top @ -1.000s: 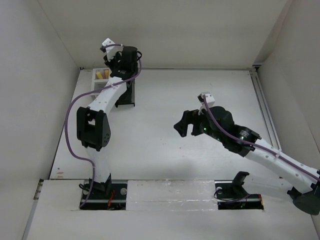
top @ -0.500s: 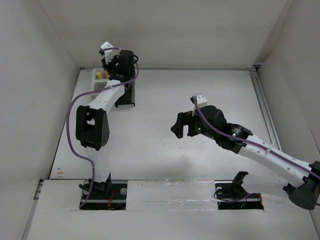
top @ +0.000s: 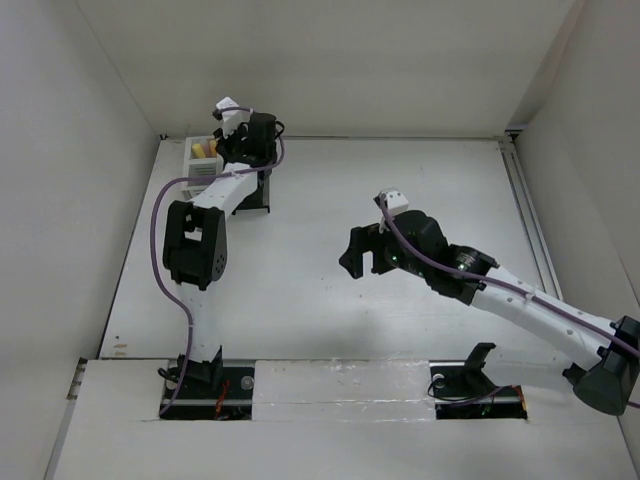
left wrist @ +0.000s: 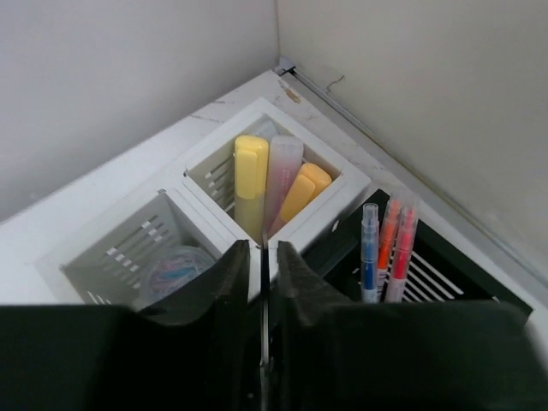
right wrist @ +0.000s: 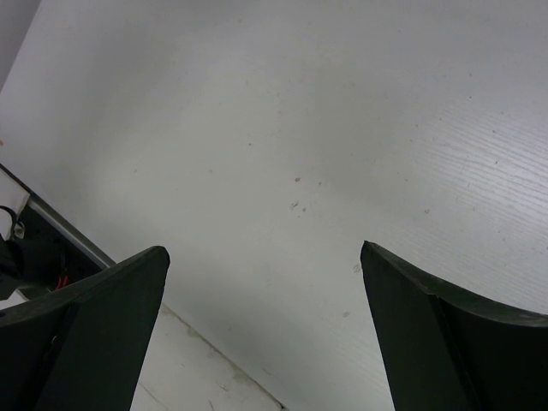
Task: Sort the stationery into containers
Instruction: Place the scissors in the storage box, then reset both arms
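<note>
Two small shifts mark the last second. The left arm has swung its wrist a little to the right above the organiser in the far left corner of the desk (top: 400, 180), and the right arm has crept leftward over bare surface. The left end effector (left wrist: 262, 253) has its fingers slightly open with probably a thin item between them, poised just above the wall where the compartments meet. The right end effector (right wrist: 263, 250) is spread wide and carries nothing. No loose stationery shows on the desk in the overhead view. By my reading the sorting is at or near its end, and the left arm is probably just letting go of a thin item.

In the white slatted plastic box (left wrist: 321, 145), a yellow marker (left wrist: 250, 184), a pale translucent marker (left wrist: 281, 175) and an orange marker (left wrist: 300, 193) stand on end. Their long axes are close to vertical, slightly tilted, with the upper ends pointing up toward the wrist camera. The black slatted plastic box (left wrist: 462, 282) beside it holds a blue pen (left wrist: 369, 248), an orange pen (left wrist: 388, 235) and a red pen (left wrist: 404, 244). These also stand upright, side by side, with their caps up. A round greyish-purple item (left wrist: 175, 265) lies flat at the bottom of a second white slatted box (left wrist: 128, 248) on the left of the wrist view.
</note>
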### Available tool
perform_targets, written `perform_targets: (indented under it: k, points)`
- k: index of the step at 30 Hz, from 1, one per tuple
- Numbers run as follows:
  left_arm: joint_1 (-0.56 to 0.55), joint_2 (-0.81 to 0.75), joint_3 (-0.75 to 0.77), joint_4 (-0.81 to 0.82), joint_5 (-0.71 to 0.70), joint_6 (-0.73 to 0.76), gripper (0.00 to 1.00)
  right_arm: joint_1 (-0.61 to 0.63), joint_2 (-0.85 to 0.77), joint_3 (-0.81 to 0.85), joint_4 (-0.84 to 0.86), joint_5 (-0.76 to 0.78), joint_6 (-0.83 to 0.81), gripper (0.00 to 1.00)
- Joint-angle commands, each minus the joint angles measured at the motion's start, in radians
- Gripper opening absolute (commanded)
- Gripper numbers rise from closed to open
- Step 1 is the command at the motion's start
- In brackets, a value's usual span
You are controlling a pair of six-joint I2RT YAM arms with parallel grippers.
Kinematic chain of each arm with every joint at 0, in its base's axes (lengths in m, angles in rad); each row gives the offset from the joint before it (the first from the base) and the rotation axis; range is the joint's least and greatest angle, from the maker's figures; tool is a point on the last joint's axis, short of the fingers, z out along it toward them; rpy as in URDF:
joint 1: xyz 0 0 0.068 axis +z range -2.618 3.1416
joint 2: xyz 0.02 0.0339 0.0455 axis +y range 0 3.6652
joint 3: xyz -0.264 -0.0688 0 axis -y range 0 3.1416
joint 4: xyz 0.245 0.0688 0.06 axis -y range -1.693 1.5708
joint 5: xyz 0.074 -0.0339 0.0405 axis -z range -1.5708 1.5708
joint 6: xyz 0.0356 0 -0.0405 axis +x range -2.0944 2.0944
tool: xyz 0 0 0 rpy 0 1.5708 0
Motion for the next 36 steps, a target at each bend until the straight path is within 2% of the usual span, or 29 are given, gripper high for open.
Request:
perform_targets:
  k: [1, 4, 5, 7, 9, 14, 17, 20, 21, 22, 24, 25, 27, 28, 32, 36]
  points:
    - [-0.001, -0.020, 0.049, 0.002, -0.013, -0.011, 0.18, 0.009, 0.004, 0.049, 0.056, -0.022, -0.017, 1.00]
    - [-0.001, -0.032, 0.049, 0.002, -0.013, -0.011, 0.28, 0.009, 0.013, 0.049, 0.056, -0.033, -0.026, 1.00]
    - [-0.001, -0.033, 0.049, 0.002, -0.004, -0.011, 0.44, 0.009, 0.013, 0.049, 0.056, -0.033, -0.027, 1.00]
    - [-0.012, -0.062, 0.027, 0.023, -0.004, -0.013, 0.65, 0.009, 0.022, 0.049, 0.056, -0.042, -0.027, 1.00]
    - [-0.028, -0.080, 0.015, 0.046, -0.025, 0.003, 0.80, 0.009, 0.023, 0.058, 0.056, -0.042, -0.027, 1.00]
    - [-0.076, -0.183, 0.048, 0.037, -0.007, 0.049, 1.00, 0.009, 0.013, 0.077, 0.045, -0.042, -0.036, 1.00]
    - [-0.094, -0.233, 0.133, -0.053, 0.044, 0.037, 1.00, 0.009, 0.001, 0.109, 0.008, -0.002, -0.047, 1.00]
    - [-0.122, -0.267, 0.286, -0.223, 0.079, 0.024, 1.00, 0.009, -0.036, 0.153, -0.044, 0.054, -0.057, 1.00]
    - [-0.122, -0.295, 0.364, -0.336, 0.105, 0.011, 1.00, 0.009, -0.065, 0.164, -0.056, 0.073, -0.068, 1.00]
    - [-0.122, -0.310, 0.399, -0.398, 0.213, -0.018, 1.00, 0.009, -0.080, 0.173, -0.071, 0.096, -0.068, 1.00]
    - [-0.122, -0.368, 0.467, -0.584, 0.315, -0.067, 1.00, 0.009, -0.129, 0.211, -0.124, 0.186, -0.079, 1.00]
    - [-0.122, -0.399, 0.467, -0.628, 0.315, -0.086, 1.00, 0.009, -0.144, 0.227, -0.140, 0.215, -0.079, 1.00]
    - [-0.122, -0.485, 0.390, -0.664, 0.390, -0.120, 1.00, 0.009, -0.174, 0.280, -0.199, 0.293, -0.091, 1.00]
    - [-0.122, -0.588, 0.284, -0.673, 0.401, -0.135, 1.00, 0.009, -0.200, 0.297, -0.216, 0.315, -0.091, 1.00]
    - [-0.122, -0.844, 0.043, -0.707, 0.426, -0.189, 1.00, 0.009, -0.255, 0.393, -0.308, 0.398, -0.123, 1.00]
    - [-0.122, -1.061, -0.155, -0.716, 0.500, -0.164, 1.00, 0.009, -0.315, 0.463, -0.388, 0.461, -0.132, 1.00]
